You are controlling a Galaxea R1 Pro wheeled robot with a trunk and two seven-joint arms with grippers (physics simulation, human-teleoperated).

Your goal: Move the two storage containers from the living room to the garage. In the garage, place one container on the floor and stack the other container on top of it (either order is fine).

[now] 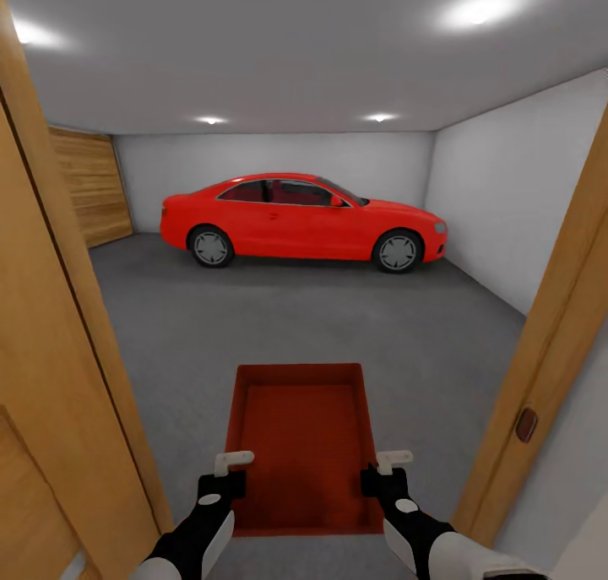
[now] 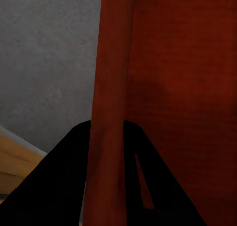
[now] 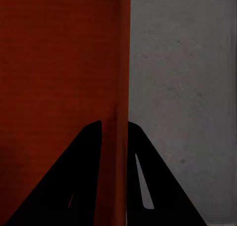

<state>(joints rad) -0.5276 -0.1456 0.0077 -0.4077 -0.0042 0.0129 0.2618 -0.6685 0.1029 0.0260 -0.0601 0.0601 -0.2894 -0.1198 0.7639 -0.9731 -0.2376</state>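
You've got one storage container carried out in front of you, held by both arms, w/ the left gripper pinched on its left wall and the right gripper pinched on its right wall. In both wrist views the thin red wall runs straight between the two dark fingers, so each gripper is closed narrow on a side wall, not under the base. Gripping opposite walls looks like the way to keep the box level and centred while you roll; a one-sided hold would prob let it tip.

The container is lidless and nothing's inside, just bare red bottom.

You're in the doorway: wooden door frame close on the right, wood door on the left, and the box pokes through over the garage's grey concrete floor. Red car sits well ahead by the far wall, slatted garage door at far left.

Judgement: first drop-off not yet done. Clear the frame, then set it down on open concrete well short of the car.
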